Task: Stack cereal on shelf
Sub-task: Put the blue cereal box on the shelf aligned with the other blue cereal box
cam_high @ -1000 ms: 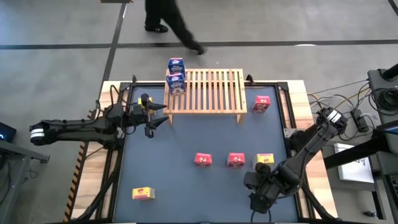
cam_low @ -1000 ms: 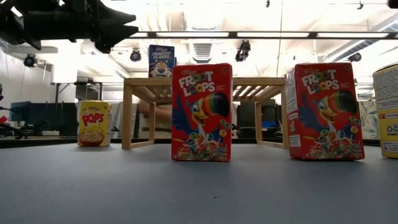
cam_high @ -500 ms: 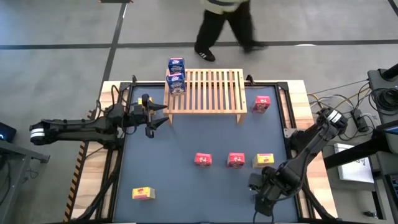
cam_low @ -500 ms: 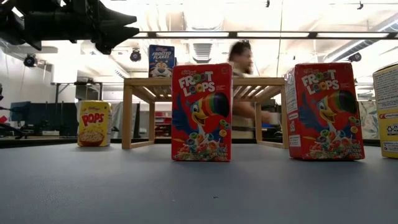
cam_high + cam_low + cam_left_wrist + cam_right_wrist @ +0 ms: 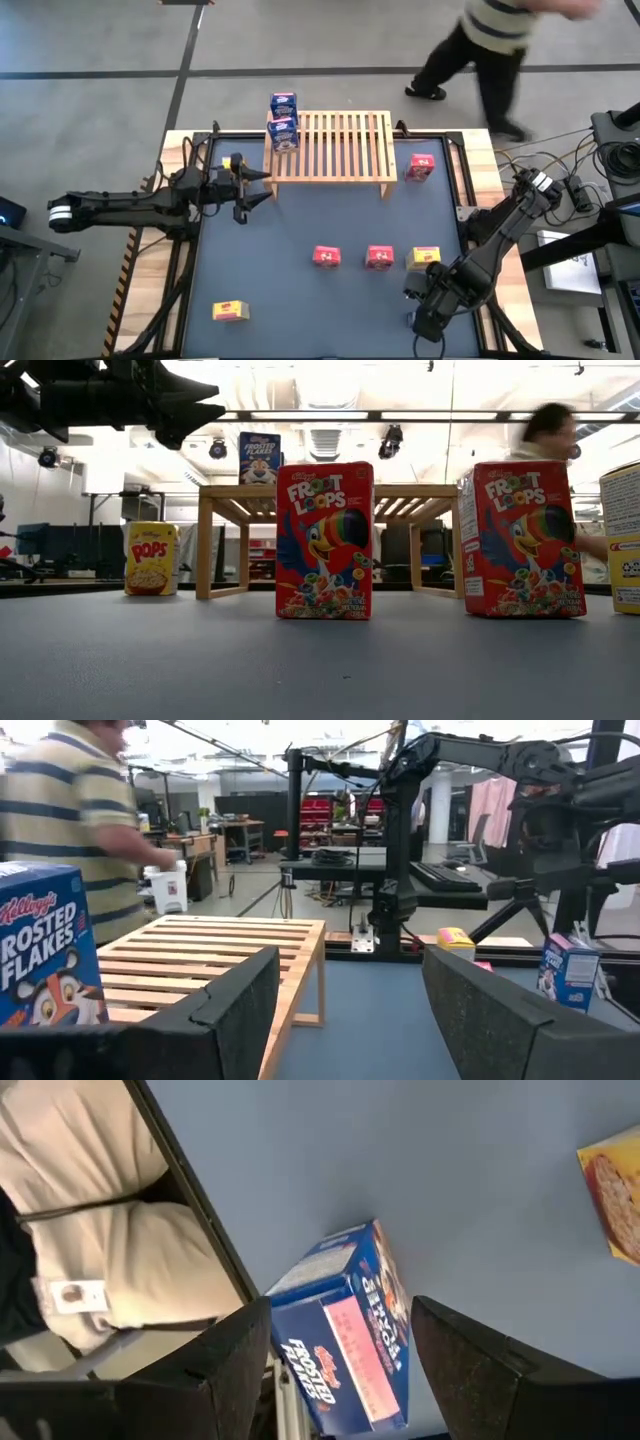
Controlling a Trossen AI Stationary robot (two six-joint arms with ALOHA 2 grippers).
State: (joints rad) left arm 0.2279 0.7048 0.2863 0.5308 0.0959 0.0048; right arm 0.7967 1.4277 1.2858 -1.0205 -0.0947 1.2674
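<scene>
My left gripper (image 5: 262, 186) hangs above the mat beside the shelf's (image 5: 340, 150) left end, fingers (image 5: 240, 1010) spread apart with nothing between them. Ahead of it, two blue boxes sit on the left end of the slats: one blue box (image 5: 283, 134) nearer me, and another blue box (image 5: 284, 103) at the far edge. A yellow box (image 5: 230, 311) lies at the near left of the mat; a second yellow box (image 5: 150, 558) stands past the shelf's left leg, though from above I can hardly make it out. Across the middle stand a red box (image 5: 326, 256), another red box (image 5: 379, 257) and a third yellow box (image 5: 425, 257) in a row, with a third red box (image 5: 421, 167) just off the shelf's right end. My right gripper (image 5: 428, 322) hovers low at the near right corner, fingers (image 5: 240, 1355) parted over an upright blue box (image 5: 345, 1335), not gripping it. A person (image 5: 485, 45) walks beyond the table.
</scene>
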